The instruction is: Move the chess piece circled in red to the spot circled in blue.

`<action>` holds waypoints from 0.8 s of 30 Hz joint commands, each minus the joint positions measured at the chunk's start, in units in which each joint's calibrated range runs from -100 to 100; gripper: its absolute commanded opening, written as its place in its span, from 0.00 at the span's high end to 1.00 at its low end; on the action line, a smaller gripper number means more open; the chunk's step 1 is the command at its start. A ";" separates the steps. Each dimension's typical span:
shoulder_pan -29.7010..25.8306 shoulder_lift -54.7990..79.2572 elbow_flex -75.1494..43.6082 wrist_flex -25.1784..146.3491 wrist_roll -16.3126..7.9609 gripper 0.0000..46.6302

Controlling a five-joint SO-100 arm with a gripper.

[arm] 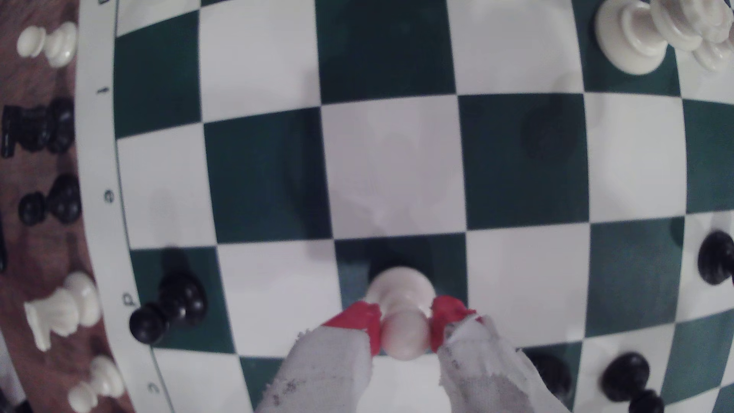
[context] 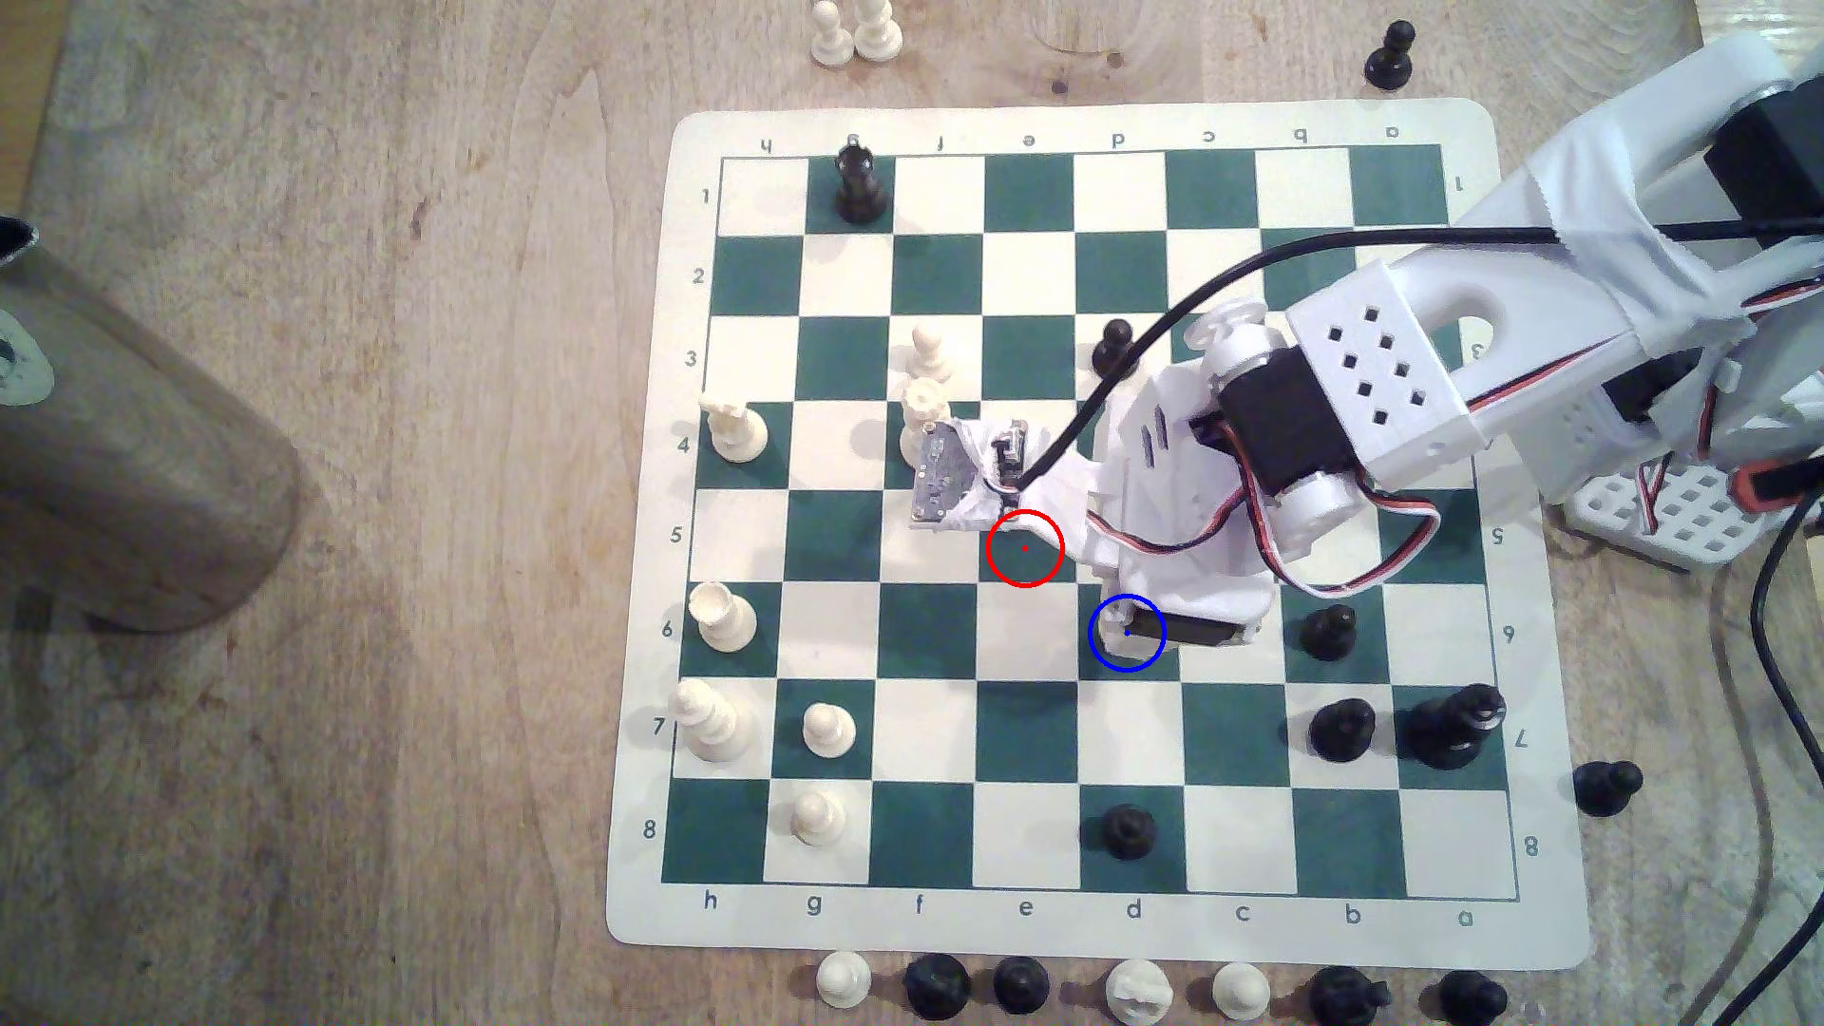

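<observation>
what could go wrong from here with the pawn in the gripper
1. The red fingertips pinch only the round head of the white pawn, so it may pivot or slip out.
2. In the exterior view the wrist covers much of the blue-ringed square, so that view cannot confirm the pawn is centred there.
3. A black pawn stands on a nearby square; a low sweep of the gripper might topple it.

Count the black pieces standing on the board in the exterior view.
6: black pieces on g1, d3, b6, b7, a7 and d8. The arm may hide others.
</observation>
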 commanded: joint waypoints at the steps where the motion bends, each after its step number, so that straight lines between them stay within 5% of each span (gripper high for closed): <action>1: 0.29 -0.03 -0.83 -0.77 0.44 0.99; 11: 0.13 1.59 -0.74 -1.35 0.44 0.99; 17: 0.21 1.42 0.26 -1.35 0.63 0.75; 24: 0.76 0.74 0.71 -1.02 0.83 0.60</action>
